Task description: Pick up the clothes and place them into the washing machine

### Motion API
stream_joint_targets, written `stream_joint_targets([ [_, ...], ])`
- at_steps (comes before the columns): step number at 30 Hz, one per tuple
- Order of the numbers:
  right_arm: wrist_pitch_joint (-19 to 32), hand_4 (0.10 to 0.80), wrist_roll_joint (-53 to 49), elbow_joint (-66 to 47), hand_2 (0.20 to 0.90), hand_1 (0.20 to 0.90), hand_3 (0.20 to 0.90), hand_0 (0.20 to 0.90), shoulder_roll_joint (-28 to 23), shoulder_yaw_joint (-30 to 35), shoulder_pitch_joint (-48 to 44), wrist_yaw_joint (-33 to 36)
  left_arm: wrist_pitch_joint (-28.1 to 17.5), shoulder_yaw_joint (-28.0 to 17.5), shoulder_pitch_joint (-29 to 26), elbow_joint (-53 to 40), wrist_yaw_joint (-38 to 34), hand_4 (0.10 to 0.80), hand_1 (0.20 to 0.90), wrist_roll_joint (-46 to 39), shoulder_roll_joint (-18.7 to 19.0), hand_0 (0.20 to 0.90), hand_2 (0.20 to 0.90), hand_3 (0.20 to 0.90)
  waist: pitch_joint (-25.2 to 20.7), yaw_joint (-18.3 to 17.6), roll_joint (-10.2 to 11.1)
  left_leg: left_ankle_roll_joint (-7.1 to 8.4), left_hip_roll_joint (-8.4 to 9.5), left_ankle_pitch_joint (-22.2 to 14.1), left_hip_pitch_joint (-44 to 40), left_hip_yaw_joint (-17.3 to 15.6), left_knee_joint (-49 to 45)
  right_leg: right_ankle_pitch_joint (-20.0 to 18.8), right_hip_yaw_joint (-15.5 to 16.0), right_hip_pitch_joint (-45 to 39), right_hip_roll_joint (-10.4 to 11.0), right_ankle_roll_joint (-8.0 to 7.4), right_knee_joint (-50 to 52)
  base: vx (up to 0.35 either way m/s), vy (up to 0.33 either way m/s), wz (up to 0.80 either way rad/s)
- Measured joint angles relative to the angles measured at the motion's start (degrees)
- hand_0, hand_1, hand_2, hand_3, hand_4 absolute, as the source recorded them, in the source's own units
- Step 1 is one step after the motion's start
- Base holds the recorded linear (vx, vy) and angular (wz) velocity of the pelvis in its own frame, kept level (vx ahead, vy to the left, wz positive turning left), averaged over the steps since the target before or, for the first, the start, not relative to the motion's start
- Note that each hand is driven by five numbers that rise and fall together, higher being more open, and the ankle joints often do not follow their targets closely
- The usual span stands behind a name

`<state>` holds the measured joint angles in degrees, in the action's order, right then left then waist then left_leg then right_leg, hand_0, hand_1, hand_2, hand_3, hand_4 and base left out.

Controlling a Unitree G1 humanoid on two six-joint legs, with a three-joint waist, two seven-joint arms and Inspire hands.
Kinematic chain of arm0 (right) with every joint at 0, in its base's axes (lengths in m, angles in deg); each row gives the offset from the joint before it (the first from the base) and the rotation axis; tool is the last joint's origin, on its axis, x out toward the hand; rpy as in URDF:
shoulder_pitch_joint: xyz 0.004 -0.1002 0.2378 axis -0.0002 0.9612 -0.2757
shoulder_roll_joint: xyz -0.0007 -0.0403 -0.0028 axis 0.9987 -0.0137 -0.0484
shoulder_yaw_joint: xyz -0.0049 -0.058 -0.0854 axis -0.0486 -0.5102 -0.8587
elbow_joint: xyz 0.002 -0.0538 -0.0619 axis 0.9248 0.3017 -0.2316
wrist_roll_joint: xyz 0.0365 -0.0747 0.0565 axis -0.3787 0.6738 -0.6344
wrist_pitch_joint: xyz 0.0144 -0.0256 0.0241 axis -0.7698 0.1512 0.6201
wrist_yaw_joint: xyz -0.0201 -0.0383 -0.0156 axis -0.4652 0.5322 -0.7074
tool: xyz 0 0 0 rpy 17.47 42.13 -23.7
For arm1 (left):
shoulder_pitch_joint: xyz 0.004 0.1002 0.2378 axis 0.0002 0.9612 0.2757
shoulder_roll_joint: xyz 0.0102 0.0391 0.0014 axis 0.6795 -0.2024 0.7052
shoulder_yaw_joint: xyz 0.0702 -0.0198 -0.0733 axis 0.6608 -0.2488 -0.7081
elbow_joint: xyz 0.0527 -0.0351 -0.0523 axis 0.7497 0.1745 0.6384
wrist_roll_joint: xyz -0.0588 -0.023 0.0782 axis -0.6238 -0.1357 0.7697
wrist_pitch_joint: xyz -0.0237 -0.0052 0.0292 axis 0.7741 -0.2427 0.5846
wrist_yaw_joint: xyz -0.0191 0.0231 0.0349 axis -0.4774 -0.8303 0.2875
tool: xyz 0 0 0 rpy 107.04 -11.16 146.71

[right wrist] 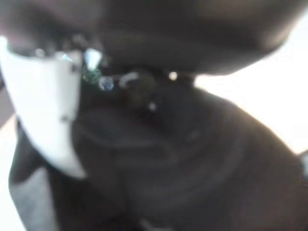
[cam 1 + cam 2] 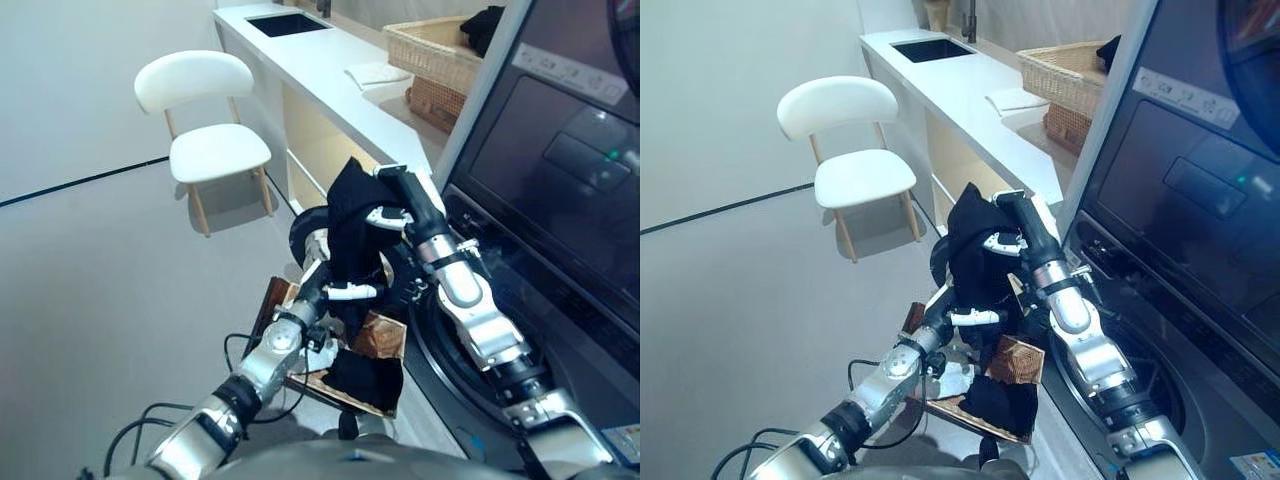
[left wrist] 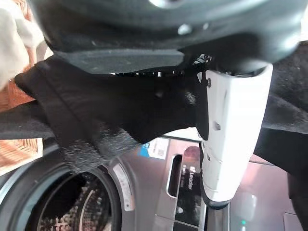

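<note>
You had both hands on the black garment, held up in the air by the right one, just in front of the washing machine and above the brown basket on the floor. Your left hand had its fingers and white-covered thumb spread open against the cloth from below; your right hand was clamped on its upper part, thumb pinching the fabric. The garment's lower end hung down onto the basket, where more dark cloth lay. The drum opening showed past your left hand, with no cloth in it. Behind, a white chair stood beside the white worktop, whose far end carried a wicker basket and a folded white cloth.
</note>
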<state>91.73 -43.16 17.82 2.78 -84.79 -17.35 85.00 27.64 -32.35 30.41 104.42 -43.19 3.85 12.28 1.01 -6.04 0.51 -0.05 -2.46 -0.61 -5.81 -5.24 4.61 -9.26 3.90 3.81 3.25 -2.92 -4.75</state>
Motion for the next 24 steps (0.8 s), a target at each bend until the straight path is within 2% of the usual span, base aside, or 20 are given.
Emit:
stream_joint_targets([
  [1,0.0,0.3,0.0,0.0,0.2,0.2,0.2,0.2,0.0,0.0,0.0,0.0,0.0,0.1,-0.1,0.0,0.0,0.8,0.9,0.0,0.0,0.9,0.9,0.9,0.0,-0.1,0.0,0.0,0.0,0.0,0.0,-0.1,0.0,0.0,-0.1,0.0,0.0,-0.01,0.0,0.0,-0.001,-0.09],
  [2,0.0,0.3,0.0,0.0,0.2,0.2,0.2,0.2,0.0,-0.1,0.0,0.0,0.0,0.3,-0.3,0.0,0.0,0.596,0.615,-0.1,0.0,0.615,0.615,0.615,0.0,-0.2,0.0,0.0,0.0,0.0,0.0,-0.2,0.0,0.0,-0.1,0.1,0.0,-0.03,0.0,0.004,-0.003,-0.1],
  [3,0.0,0.3,0.0,0.0,0.2,0.2,0.2,0.2,0.0,-0.1,0.0,0.0,0.0,0.5,-0.4,0.0,0.0,0.422,0.37,-0.3,0.0,0.37,0.37,0.37,-0.1,-0.2,0.0,-0.02,0.0,-0.1,0.1,-0.5,0.0,0.0,-0.2,0.2,0.0,-0.06,0.0,0.006,-0.003,-0.06],
  [4,0.0,0.3,0.0,0.0,0.2,0.2,0.2,0.2,0.0,-0.1,0.0,0.0,0.0,0.6,-0.4,0.0,0.0,0.3,0.2,-0.3,0.0,0.2,0.2,0.2,-0.2,-0.2,0.0,-0.03,0.01,-0.1,0.2,-0.6,0.0,-0.1,-0.4,0.5,0.0,-0.1,0.0,0.005,-0.001,-0.06],
  [14,-0.1,0.3,0.0,0.0,0.2,0.2,0.2,0.2,0.0,-0.1,0.0,0.0,0.0,0.6,-0.4,0.0,-0.4,0.3,0.2,-0.2,0.5,0.2,0.2,0.2,-0.2,-0.8,0.0,-0.12,0.02,-0.3,0.1,-1.0,0.0,-0.1,-1.1,0.6,-0.1,-0.14,0.0,0.006,0.002,0.01],
  [18,0.0,0.3,0.0,0.0,0.2,0.2,0.2,0.2,0.0,0.0,0.0,0.0,0.0,-1.4,-0.4,0.2,-1.5,0.3,0.2,2.0,1.5,0.2,0.2,0.2,-0.2,-0.8,0.0,-0.11,0.02,-0.3,0.1,-1.0,0.0,-0.1,-1.0,0.6,-0.1,-0.14,0.0,0.008,0.005,0.03],
  [19,0.0,0.316,0.0,0.0,0.222,0.222,0.222,0.222,0.1,0.0,0.0,0.0,0.0,-1.5,-0.5,0.2,-1.7,0.3,0.2,3.3,1.9,0.2,0.2,0.2,-0.2,-0.8,0.0,-0.11,0.01,-0.3,0.1,-1.0,0.0,-0.1,-1.0,0.6,-0.1,-0.14,0.0,0.0,0.0,0.0],
  [20,0.0,0.473,0.0,0.0,0.442,0.442,0.442,0.442,0.1,0.0,0.0,0.0,0.0,-1.6,-0.5,0.2,-1.7,0.3,0.2,4.1,2.4,0.2,0.2,0.2,-0.2,-0.8,0.0,-0.11,0.0,-0.3,0.1,-1.0,0.0,-0.1,-1.0,0.6,-0.1,-0.14,0.0,0.0,0.0,0.0],
  [21,0.0,0.663,0.0,0.0,0.708,0.708,0.708,0.708,0.1,0.1,0.1,0.0,0.0,-2.1,-0.5,0.2,-1.8,0.3,0.2,4.8,2.9,0.2,0.2,0.2,-0.2,-0.8,0.0,-0.11,0.0,-0.3,0.1,-1.0,0.0,-0.1,-1.0,0.6,-0.1,-0.14,0.0,0.0,0.0,0.0],
  [22,0.0,0.8,0.0,-0.2,0.9,0.9,0.9,0.9,0.1,0.3,0.5,0.0,0.0,-3.2,-0.4,0.2,-1.8,0.3,0.2,5.3,3.3,0.2,0.2,0.2,-0.2,-0.8,0.0,-0.11,-0.01,-0.3,0.1,-1.0,0.0,-0.1,-1.0,0.6,-0.1,-0.14,0.0,0.0,0.0,0.0],
  [24,0.0,0.8,0.0,-1.1,0.9,0.9,0.9,0.9,0.1,0.9,1.5,0.0,0.0,-4.7,-0.4,0.2,-2.4,0.3,0.2,5.6,3.9,0.2,0.2,0.2,-0.2,-0.7,-0.1,-0.11,-0.01,-0.3,0.1,-1.0,0.0,-0.1,-1.0,0.6,-0.1,-0.14,0.0,0.0,0.0,0.0],
])
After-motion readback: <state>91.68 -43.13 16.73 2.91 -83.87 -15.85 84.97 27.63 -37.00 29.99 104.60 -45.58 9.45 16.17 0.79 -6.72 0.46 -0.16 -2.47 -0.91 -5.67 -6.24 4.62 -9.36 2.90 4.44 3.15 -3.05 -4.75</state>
